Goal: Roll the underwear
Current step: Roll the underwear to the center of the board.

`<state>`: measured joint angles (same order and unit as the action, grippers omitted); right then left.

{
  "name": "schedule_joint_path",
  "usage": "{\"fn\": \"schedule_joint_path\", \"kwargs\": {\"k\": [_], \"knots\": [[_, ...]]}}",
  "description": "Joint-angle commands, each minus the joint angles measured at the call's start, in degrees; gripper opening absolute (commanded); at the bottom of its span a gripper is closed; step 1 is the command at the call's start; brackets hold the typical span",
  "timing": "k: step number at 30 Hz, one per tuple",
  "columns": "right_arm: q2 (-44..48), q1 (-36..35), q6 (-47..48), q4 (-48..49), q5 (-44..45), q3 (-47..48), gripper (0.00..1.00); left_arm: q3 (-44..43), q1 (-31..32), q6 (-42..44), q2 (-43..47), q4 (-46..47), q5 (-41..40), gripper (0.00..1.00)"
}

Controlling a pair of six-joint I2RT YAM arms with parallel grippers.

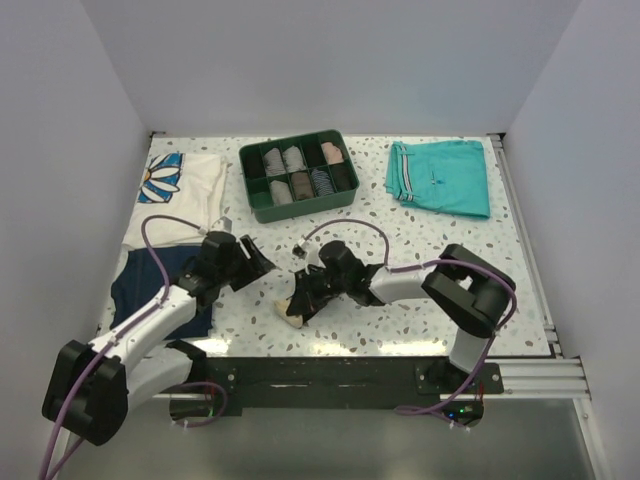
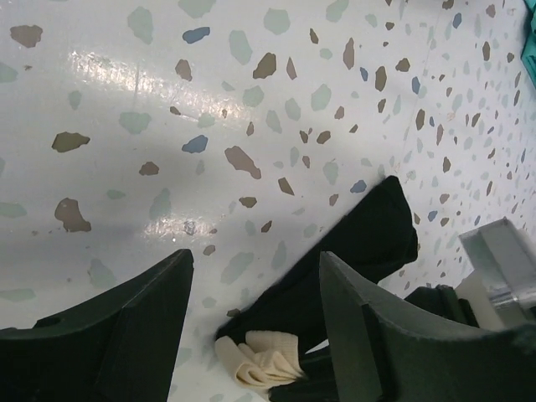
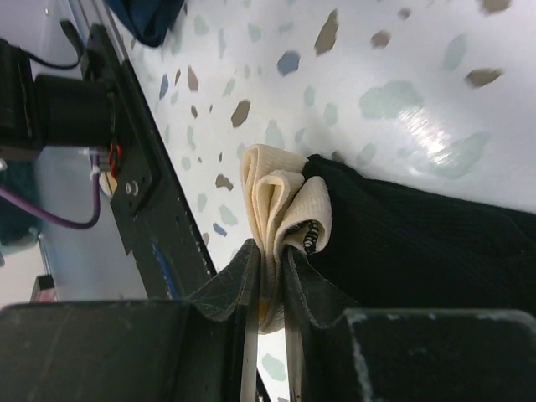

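The underwear (image 1: 297,305) is a small black bundle with a beige waistband, lying near the table's front edge at centre. My right gripper (image 1: 308,296) is shut on its folded beige waistband (image 3: 280,201), with the black fabric (image 3: 419,243) spreading to the right in the right wrist view. My left gripper (image 1: 256,262) is open and empty, just left of the underwear. In the left wrist view the black fabric (image 2: 352,251) and beige folds (image 2: 260,360) lie between and beyond my open fingers (image 2: 347,335).
A green divided tray (image 1: 255,205) with several small rolls stands at the back centre. Teal shorts (image 1: 440,175) lie at the back right. A white floral garment (image 1: 180,185) and a navy folded garment (image 1: 150,280) lie at the left.
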<state>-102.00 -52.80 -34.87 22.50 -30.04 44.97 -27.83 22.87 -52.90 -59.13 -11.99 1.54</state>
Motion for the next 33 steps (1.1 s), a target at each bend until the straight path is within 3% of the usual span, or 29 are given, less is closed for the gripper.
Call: {"fn": "schedule_joint_path", "kwargs": {"k": [1, 12, 17, 25, 30, 33], "knots": [[0.3, -1.0, 0.1, 2.1, -1.4, -1.5, 0.00, 0.8, -0.6, 1.6, 1.0, -1.0, 1.9, 0.67], [-0.3, -0.1, -9.2, 16.8, 3.3, -13.9, 0.00, 4.0, -0.5, 6.1, -0.5, 5.4, 11.4, 0.65], [-4.7, 3.5, -14.7, 24.8, -0.5, -16.5, 0.00, 6.0, 1.5, 7.8, -1.5, 10.0, 17.5, 0.65], [-13.6, 9.0, -24.8, 42.3, -6.1, -18.9, 0.00, 9.5, 6.0, 6.9, -0.4, 15.3, 20.6, 0.66], [-14.5, 9.3, -25.1, 42.2, -6.3, -18.9, 0.00, 11.1, 6.2, 7.4, -1.9, 16.7, 21.1, 0.66], [-11.8, 9.3, -23.2, 37.3, -4.6, -19.0, 0.00, 11.5, 6.6, 7.6, -2.7, 16.9, 20.3, 0.66]]}}
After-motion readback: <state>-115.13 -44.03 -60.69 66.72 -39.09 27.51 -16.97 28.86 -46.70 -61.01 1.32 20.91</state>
